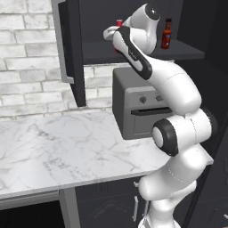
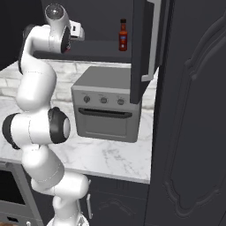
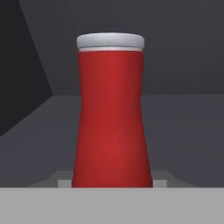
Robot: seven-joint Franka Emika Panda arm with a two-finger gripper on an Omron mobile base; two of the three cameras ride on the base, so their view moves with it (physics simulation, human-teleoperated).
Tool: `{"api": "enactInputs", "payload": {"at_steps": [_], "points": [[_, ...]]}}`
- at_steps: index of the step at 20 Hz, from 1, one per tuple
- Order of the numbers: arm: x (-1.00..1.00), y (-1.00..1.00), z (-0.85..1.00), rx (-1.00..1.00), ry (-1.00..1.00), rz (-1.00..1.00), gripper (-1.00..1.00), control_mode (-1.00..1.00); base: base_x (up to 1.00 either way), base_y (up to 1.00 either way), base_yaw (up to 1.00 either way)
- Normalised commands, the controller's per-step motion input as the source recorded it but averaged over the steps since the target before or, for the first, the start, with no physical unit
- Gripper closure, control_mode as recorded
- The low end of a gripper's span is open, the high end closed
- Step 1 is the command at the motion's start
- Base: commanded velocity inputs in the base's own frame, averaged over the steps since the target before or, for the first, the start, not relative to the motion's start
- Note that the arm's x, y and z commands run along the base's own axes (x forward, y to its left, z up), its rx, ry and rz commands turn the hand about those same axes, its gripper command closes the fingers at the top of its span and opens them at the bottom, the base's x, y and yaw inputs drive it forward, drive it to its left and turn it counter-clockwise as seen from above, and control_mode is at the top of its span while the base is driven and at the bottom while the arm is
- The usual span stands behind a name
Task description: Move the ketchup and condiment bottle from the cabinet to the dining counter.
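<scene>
Red ketchup stands upright on the cabinet shelf, directly before our end effector; we cannot tell whether it grips. The condiment bottle stands well apart, above the grey oven on the marble counter.

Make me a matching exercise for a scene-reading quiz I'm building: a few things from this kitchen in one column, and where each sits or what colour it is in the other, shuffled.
Things:
1. all-red squeeze ketchup bottle with whitish cap
2. dark brown-red condiment bottle with black cap
3. grey toaster oven with three knobs
4. dark charcoal cabinet door with silver bar handle

Descriptions:
A. stands on the white marble counter, under the cabinet shelf
B. swung open
C. on the cabinet shelf, right in front of the hand camera
D. on the cabinet shelf, away from the arm

Pairs: 1-C, 2-D, 3-A, 4-B
</scene>
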Motion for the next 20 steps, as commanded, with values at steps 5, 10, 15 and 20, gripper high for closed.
{"api": "enactInputs", "payload": {"at_steps": [5,10,15,20], "points": [[-0.79,-0.02,0.0,0.05,-0.08,0.0,1.0,-1.0,0.0,0.0,0.0],[-0.81,-0.07,0.02,0.0,-0.11,0.0,1.0,-1.0,0.0,0.0,0.0],[-0.76,-0.13,0.06,0.0,0.0,0.0,1.0,-1.0,0.0,0.0,0.0],[-0.83,-0.17,0.01,0.0,0.0,0.0,1.0,-1.0,0.0,0.0,0.0]]}}
